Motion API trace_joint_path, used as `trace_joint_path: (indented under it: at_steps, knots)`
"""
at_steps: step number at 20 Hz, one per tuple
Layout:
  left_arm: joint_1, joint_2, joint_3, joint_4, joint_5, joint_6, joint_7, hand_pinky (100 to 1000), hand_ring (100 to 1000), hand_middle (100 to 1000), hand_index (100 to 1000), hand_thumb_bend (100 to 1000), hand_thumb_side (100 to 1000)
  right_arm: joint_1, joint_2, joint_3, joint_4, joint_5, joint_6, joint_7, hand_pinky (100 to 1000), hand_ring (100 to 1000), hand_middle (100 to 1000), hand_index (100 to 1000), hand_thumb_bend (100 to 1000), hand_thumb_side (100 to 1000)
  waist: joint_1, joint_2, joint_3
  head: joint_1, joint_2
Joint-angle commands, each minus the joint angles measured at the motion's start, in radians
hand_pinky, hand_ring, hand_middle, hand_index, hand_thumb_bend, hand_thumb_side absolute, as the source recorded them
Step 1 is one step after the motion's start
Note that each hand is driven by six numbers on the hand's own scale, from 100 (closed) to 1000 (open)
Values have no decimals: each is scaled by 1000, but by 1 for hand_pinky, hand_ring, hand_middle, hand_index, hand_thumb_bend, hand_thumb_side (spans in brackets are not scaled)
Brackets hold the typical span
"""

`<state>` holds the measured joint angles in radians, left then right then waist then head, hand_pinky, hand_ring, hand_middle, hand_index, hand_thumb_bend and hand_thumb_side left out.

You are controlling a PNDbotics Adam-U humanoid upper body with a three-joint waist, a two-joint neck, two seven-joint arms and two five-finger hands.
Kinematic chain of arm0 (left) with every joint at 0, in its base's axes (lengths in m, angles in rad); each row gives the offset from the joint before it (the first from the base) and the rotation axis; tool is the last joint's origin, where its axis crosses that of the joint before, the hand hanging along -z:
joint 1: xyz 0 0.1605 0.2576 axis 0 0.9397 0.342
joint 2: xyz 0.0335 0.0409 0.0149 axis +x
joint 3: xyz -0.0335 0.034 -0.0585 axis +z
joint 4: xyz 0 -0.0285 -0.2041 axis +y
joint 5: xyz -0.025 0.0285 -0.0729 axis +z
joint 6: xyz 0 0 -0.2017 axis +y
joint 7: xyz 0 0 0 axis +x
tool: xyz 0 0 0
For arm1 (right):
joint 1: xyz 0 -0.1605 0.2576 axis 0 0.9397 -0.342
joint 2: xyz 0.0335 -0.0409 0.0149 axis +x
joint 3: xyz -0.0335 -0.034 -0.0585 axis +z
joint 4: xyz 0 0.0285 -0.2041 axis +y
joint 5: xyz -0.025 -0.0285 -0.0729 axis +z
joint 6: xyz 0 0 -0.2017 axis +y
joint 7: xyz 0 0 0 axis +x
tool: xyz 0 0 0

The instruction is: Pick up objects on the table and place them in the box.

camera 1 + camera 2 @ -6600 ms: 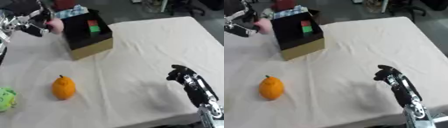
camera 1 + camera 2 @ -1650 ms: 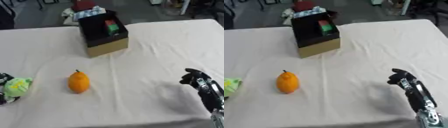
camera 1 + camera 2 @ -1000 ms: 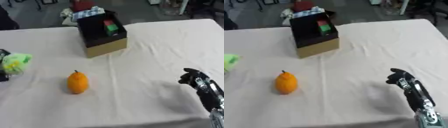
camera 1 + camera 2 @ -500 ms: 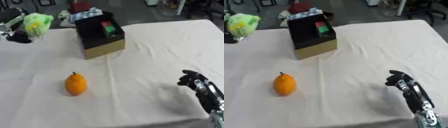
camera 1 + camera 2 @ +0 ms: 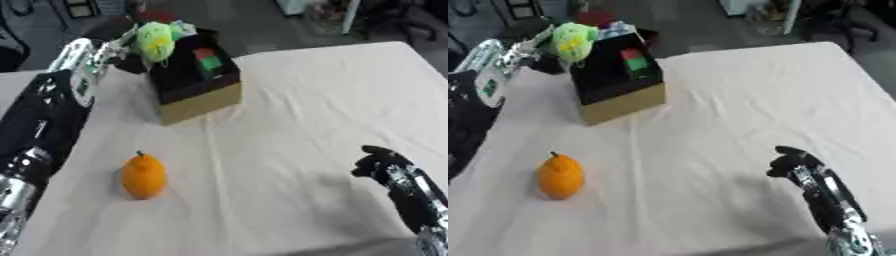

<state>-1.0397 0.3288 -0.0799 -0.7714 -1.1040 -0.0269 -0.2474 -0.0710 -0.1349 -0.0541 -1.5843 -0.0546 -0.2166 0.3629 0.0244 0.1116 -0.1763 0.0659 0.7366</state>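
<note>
Left hand (image 5: 546, 50) holds a green-yellow ball (image 5: 571, 37) over the far left edge of the box (image 5: 619, 75). Box sits on a white table (image 5: 728, 95), red and green items (image 5: 633, 59) inside. Orange (image 5: 560, 177) lies near left. Right hand (image 5: 793, 160) rests low right, fingers curled, empty.

Your left hand (image 5: 131, 47) was mostly in view beside the fuzzy green-and-yellow ball (image 5: 156, 36), with only its fingertips hidden behind it. The ball covered the far left corner of the black-lined cardboard box (image 5: 197, 85), whose red and green contents (image 5: 208, 58) were too blurred to identify. Your right hand (image 5: 794, 161) was blurred, and its forearm was cut off by the lower edge.
</note>
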Motion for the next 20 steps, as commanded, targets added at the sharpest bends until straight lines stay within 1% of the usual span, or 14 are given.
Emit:
trace_joint_path:
  at_steps: [1, 2, 3, 4, 6, 9, 11, 13, 14, 16, 17, 18, 19, 20]
  knots:
    - [-31, -1, 21, 39, -73, 24, 4, 793, 712, 757, 879, 291, 449, -11, -3, 1, -9, -6, -1, 4, 695, 601, 584, 800, 100, 738, -15, -7, -1, 1, -12]
    - [-30, 1, 24, 45, -87, 29, 3, 819, 750, 807, 913, 431, 632, -11, -3, 1, -9, -6, -1, 4, 695, 601, 584, 800, 100, 738, -15, -7, -1, -1, -13]
    - [-27, 6, 28, 46, -103, 38, 2, 827, 761, 821, 921, 483, 692, -11, -3, 1, -9, -6, -1, 4, 695, 601, 584, 800, 100, 738, -15, -8, -1, -4, -13]
    - [-24, 13, 31, 42, -118, 47, 4, 840, 778, 846, 933, 578, 793, -11, -2, 0, -9, -6, -1, 4, 695, 601, 584, 800, 100, 738, -15, -8, 1, -6, -14]
    - [-19, 27, 36, 23, -145, 62, 15, 862, 804, 878, 942, 695, 911, -11, -3, 0, -9, -6, -1, 4, 695, 601, 584, 800, 100, 739, -16, -9, 3, -10, -15]
    - [-12, 52, 41, -15, -165, 76, 42, 910, 853, 926, 951, 777, 982, -10, -3, -1, -8, -5, -1, 3, 695, 601, 584, 800, 100, 739, -16, -9, 10, -14, -16]
    - [-11, 61, 43, -29, -170, 79, 53, 924, 866, 935, 953, 800, 982, -11, -3, -1, -8, -6, -1, 3, 695, 601, 584, 800, 100, 738, -17, -10, 13, -15, -17]
    - [-8, 67, 45, -42, -161, 74, 61, 927, 866, 931, 950, 790, 967, -12, -2, 0, -8, -6, -2, 4, 695, 601, 584, 800, 100, 738, -19, -9, 16, -17, -18]
    - [-5, 71, 43, -53, -153, 67, 64, 923, 861, 919, 946, 775, 936, -12, -2, 0, -8, -6, -2, 4, 694, 601, 584, 800, 100, 737, -20, -9, 16, -17, -19]
    - [7, 86, 34, -90, -120, 38, 62, 909, 841, 893, 939, 704, 840, -13, -3, -2, -7, -6, -3, 4, 695, 601, 584, 800, 100, 738, -21, -8, 17, -17, -18]
    - [18, 100, 22, -122, -87, 6, 49, 897, 827, 875, 933, 639, 753, -13, -4, -3, -7, -5, -3, 2, 695, 600, 583, 800, 100, 738, -21, -7, 17, -18, -19]
    - [29, 116, 11, -155, -49, -24, 30, 897, 827, 875, 933, 639, 753, -13, -4, -4, -6, -4, -3, 1, 695, 600, 583, 800, 100, 738, -21, -6, 18, -19, -19]
    - [43, 139, -7, -196, -5, -61, 6, 881, 810, 847, 924, 598, 658, -13, -5, -5, -5, -4, -4, 0, 694, 600, 583, 800, 100, 739, -20, -6, 18, -20, -19]
    - [58, 166, -25, -239, 43, -94, -21, 872, 800, 831, 917, 573, 604, -13, -6, -6, -4, -3, -4, -1, 694, 600, 584, 800, 100, 738, -19, -6, 19, -22, -18]
